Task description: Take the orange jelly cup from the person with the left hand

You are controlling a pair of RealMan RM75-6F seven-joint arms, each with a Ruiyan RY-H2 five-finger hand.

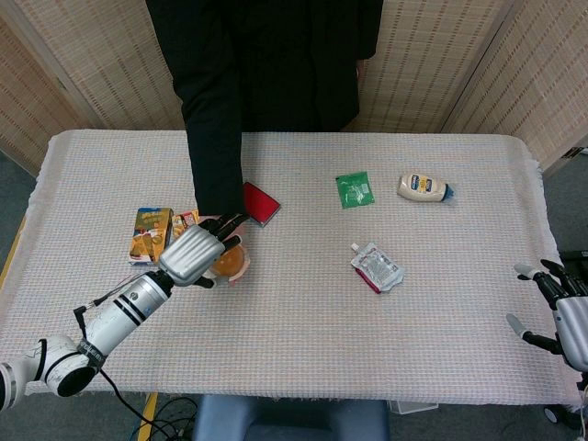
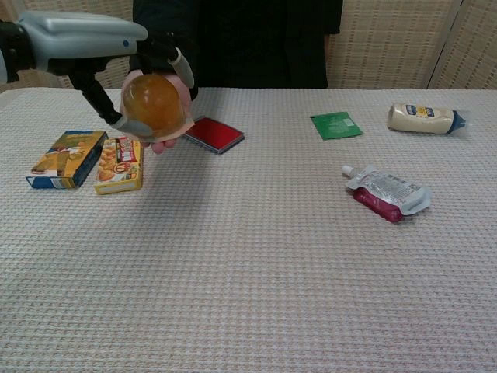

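The orange jelly cup (image 1: pixel 231 263) (image 2: pixel 152 105) rests dome-up on the person's palm (image 2: pixel 161 145) above the table's left side. The person's black sleeve (image 1: pixel 215 138) reaches down to it. My left hand (image 1: pixel 194 254) (image 2: pixel 92 37) comes in from the left and lies over the cup. Its thumb sits by the cup's left rim and its fingers (image 2: pixel 179 65) arch over the top, not visibly clamped. The person still supports the cup. My right hand (image 1: pixel 565 309) hangs open off the table's right edge with nothing in it.
Just left of the cup lie a blue-yellow box (image 2: pixel 66 159) and an orange snack box (image 2: pixel 119 165). A red card (image 2: pixel 215 134) is behind it. A green packet (image 2: pixel 335 124), a mayonnaise bottle (image 2: pixel 423 118) and a pouch (image 2: pixel 386 192) lie to the right.
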